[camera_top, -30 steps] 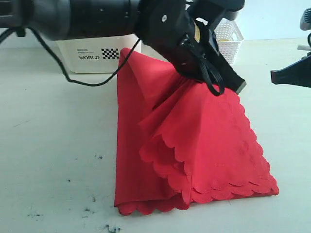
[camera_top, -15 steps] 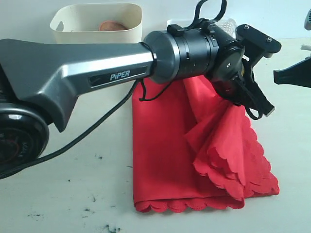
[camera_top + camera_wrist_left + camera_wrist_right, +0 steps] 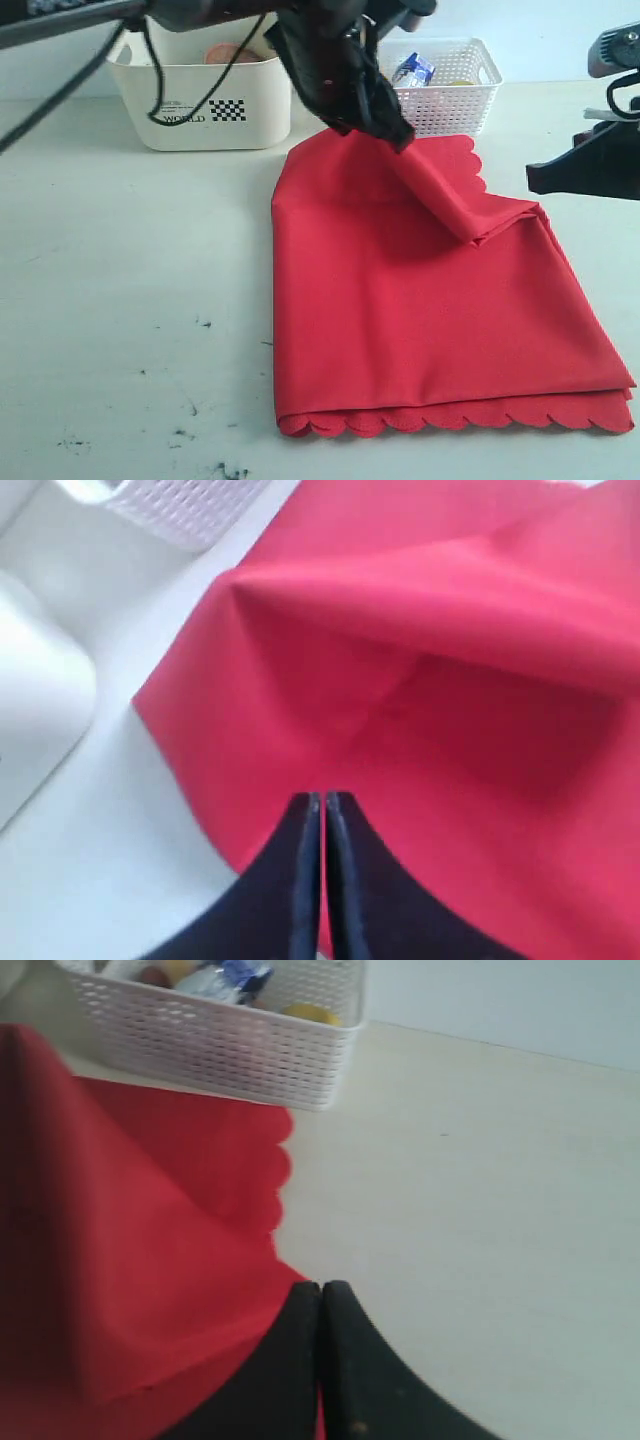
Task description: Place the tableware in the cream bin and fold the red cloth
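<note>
The red cloth (image 3: 400,320) lies folded on the table, its scalloped edges along the near side. One flap (image 3: 450,200) rises from its far edge up to my left gripper (image 3: 400,138). In the left wrist view that gripper (image 3: 322,798) is shut and the cloth's (image 3: 480,760) creases run up to its tips. Over the cloth's right edge my right gripper (image 3: 532,180) hangs shut and empty, seen again in the right wrist view (image 3: 322,1285). The cream bin (image 3: 200,120) stands at the far left, with a brown plate's rim (image 3: 228,52) showing inside. Other tableware is hidden.
A white lattice basket (image 3: 440,95) with food items stands just behind the cloth, next to the bin; the right wrist view shows the basket (image 3: 220,1045) as well. Dark specks (image 3: 190,410) mark the table at the near left. My left arm (image 3: 320,50) reaches over the bin.
My left arm has swung back toward the far side with the cloth's flap. The cloth's near part has spread out flat to the right, while its far part is still raised. The right gripper has barely moved.
</note>
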You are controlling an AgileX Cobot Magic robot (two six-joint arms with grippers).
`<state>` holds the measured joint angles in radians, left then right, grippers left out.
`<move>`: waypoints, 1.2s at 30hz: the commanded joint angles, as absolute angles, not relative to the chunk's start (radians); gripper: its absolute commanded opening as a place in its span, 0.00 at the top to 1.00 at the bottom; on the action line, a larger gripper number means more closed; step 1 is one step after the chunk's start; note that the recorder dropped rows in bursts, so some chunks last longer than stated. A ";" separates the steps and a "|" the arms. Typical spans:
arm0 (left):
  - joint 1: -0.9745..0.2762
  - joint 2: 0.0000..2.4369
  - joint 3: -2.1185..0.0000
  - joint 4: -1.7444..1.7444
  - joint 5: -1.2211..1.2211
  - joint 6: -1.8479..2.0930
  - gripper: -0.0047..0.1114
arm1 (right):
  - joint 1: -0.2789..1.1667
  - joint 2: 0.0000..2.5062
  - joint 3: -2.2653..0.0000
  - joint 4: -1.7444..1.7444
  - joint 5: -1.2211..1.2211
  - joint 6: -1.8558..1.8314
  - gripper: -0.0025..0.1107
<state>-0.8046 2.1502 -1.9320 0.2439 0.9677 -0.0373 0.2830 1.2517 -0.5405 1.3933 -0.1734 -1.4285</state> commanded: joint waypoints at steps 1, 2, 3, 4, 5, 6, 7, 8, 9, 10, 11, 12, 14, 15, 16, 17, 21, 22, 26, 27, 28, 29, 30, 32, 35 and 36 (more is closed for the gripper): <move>-0.776 2.023 -1.706 0.228 0.855 -0.026 0.95 | 0.283 1.267 -0.548 1.342 0.014 -1.430 0.98; -0.775 1.998 -1.643 0.217 0.808 -0.018 0.95 | 0.283 1.277 -0.556 1.342 0.063 -1.430 0.98; -0.775 1.980 -1.584 0.204 0.777 -0.006 0.95 | 0.283 1.289 -0.563 1.342 0.102 -1.430 0.98; -0.775 1.964 -1.531 0.190 0.741 0.013 0.95 | 0.285 1.313 -0.576 1.342 0.159 -1.432 0.98; -0.780 1.955 -1.486 0.166 0.709 0.045 0.95 | 0.285 1.332 -0.583 1.342 0.197 -1.439 0.98; -0.785 1.953 -1.455 0.148 0.692 0.067 0.95 | 0.285 1.355 -0.594 1.342 0.232 -1.439 0.98; -0.788 1.953 -1.424 0.138 0.674 0.079 0.95 | 0.285 1.394 -0.606 1.342 0.273 -1.439 0.98; -0.789 1.959 -1.399 0.136 0.660 0.079 0.95 | 0.285 1.423 -0.613 1.342 0.290 -1.439 0.98; -0.789 1.966 -1.379 0.132 0.645 0.079 0.95 | 0.285 1.462 -0.622 1.342 0.305 -1.439 0.98; -0.789 1.974 -1.367 0.131 0.634 0.079 0.95 | 0.285 1.503 -0.631 1.342 0.310 -1.439 0.98; -0.789 1.984 -1.358 0.131 0.625 0.079 0.95 | 0.285 1.543 -0.639 1.344 0.310 -1.439 0.98; -0.789 1.994 -1.353 0.131 0.619 0.079 0.95 | 0.285 1.584 -0.650 1.348 0.310 -1.439 0.98; -0.789 2.014 -1.353 0.131 0.619 0.079 0.95 | 0.285 1.652 -0.679 1.350 0.301 -1.439 0.98; -0.789 2.024 -1.353 0.131 0.611 0.079 0.95 | 0.285 1.687 -0.699 1.350 0.282 -1.439 0.98; -0.789 2.035 -1.353 0.131 0.598 0.079 0.95 | 0.285 1.720 -0.723 1.353 0.255 -1.439 0.98; -0.789 2.041 -1.353 0.131 0.591 0.079 0.95 | 0.285 1.746 -0.749 1.353 0.220 -1.439 0.98; -0.789 2.069 -1.353 0.131 0.593 0.093 0.95 | 0.285 1.863 -0.892 1.355 -0.148 -1.435 0.98; -0.789 2.071 -1.353 0.131 0.593 0.095 0.95 | 0.285 1.887 -0.940 1.354 -0.265 -1.430 0.98; -0.789 2.071 -1.353 0.131 0.593 0.100 0.95 | 0.285 1.928 -1.107 1.414 -0.530 -1.456 0.98; -0.789 2.071 -1.353 0.131 0.593 0.107 0.95 | 0.285 1.918 -1.135 1.455 -0.541 -1.476 0.98; -0.789 2.071 -1.353 0.134 0.592 0.115 0.95 | 0.285 1.901 -1.154 1.513 -0.541 -1.512 0.98; -0.789 2.071 -1.353 0.137 0.586 0.124 0.95 | 0.285 1.879 -1.161 1.572 -0.532 -1.555 0.98; -0.787 2.071 -1.353 0.143 0.574 0.124 0.95 | 0.285 1.859 -1.164 1.624 -0.515 -1.590 0.98; -0.778 2.071 -1.353 0.156 0.528 0.124 0.95 | 0.285 1.808 -1.154 1.722 -0.452 -1.694 0.98; -0.752 2.071 -1.353 0.158 0.445 0.118 0.95 | 0.285 1.745 -1.114 1.744 -0.350 -1.805 0.98; -0.740 2.071 -1.353 0.158 0.421 0.110 0.95 | 0.285 1.734 -1.093 1.744 -0.314 -1.805 0.98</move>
